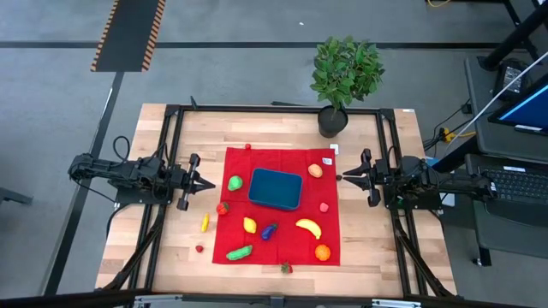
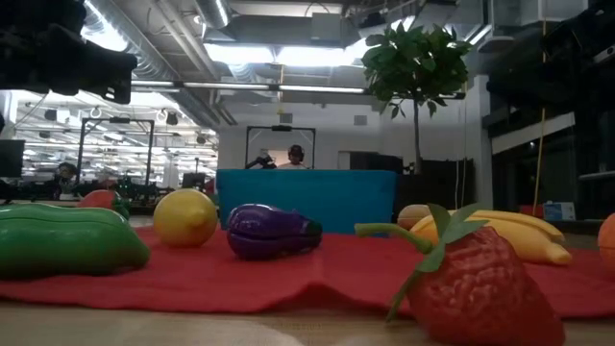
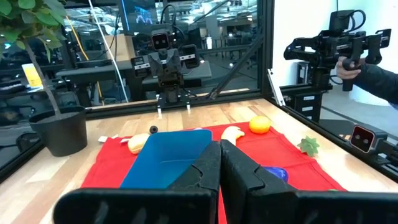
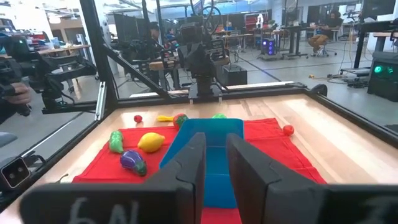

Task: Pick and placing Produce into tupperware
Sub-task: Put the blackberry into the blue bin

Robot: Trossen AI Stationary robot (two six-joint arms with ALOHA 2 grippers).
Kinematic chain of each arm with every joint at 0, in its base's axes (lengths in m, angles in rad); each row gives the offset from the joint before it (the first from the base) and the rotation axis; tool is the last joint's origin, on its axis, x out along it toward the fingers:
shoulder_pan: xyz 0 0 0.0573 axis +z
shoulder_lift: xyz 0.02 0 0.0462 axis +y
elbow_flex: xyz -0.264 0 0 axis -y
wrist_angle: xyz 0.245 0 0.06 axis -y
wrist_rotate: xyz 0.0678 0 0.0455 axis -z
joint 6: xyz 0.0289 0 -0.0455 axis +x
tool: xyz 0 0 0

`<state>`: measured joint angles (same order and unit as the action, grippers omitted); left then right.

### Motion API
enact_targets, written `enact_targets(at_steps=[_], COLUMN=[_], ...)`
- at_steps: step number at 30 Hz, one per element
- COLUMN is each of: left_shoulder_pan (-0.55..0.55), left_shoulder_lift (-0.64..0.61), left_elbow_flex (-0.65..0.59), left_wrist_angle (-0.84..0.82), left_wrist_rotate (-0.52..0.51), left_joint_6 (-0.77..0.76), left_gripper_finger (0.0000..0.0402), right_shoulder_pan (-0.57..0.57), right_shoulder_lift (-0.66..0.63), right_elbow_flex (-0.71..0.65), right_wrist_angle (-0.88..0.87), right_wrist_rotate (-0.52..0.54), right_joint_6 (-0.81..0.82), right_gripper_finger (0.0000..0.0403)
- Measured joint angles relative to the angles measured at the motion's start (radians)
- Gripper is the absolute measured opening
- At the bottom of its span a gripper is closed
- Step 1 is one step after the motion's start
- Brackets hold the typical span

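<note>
I am holding both arms out over the tabletop (image 1: 385,248), one at each side of the red cloth (image 1: 282,250), neither carrying anything. My left tool (image 1: 205,182) is sitting with its tips together, just off the cloth's left edge. My right tool (image 1: 345,177) is hovering off the right edge with only a thin slit between its tips; I am counting it as closed.

The tupperware (image 1: 275,188) is lying in the middle of the cloth, squarely between my two tools, and I am seeing nothing inside it from above. The produce is scattered around it. What matters for the first pick is which side each piece falls on. The green piece (image 1: 235,182) is lying just beside my left tool, between it and the tupperware, so I judge the left arm nearer to it. The orange piece (image 1: 315,170) is lying near the cloth's lower right corner. The banana (image 1: 308,227) is lying across the cloth's lower half, its long axis slanting, nearer the right arm.
</note>
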<state>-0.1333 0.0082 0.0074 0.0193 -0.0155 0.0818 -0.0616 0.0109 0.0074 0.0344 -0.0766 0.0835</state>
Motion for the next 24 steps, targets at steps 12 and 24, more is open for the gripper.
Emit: enact_targets(at_steps=[12, 24], left_shoulder_pan=[0.009, 0.079], left_shoulder_lift=[0.000, 0.000], left_elbow_flex=[0.000, 0.000], left_wrist_angle=[0.035, 0.058], left_wrist_rotate=[-0.265, -0.466], left_joint_6=[-0.035, -0.117], left_gripper_finger=[0.0039, 0.0190], right_shoulder_pan=[0.000, 0.000], right_shoulder_lift=[0.000, 0.000], right_elbow_flex=[0.000, 0.000], right_wrist_angle=[-0.007, 0.107], right_wrist_rotate=[0.051, 0.312], right_joint_6=[0.113, -0.030], right_gripper_finger=[0.0117, 0.0316])
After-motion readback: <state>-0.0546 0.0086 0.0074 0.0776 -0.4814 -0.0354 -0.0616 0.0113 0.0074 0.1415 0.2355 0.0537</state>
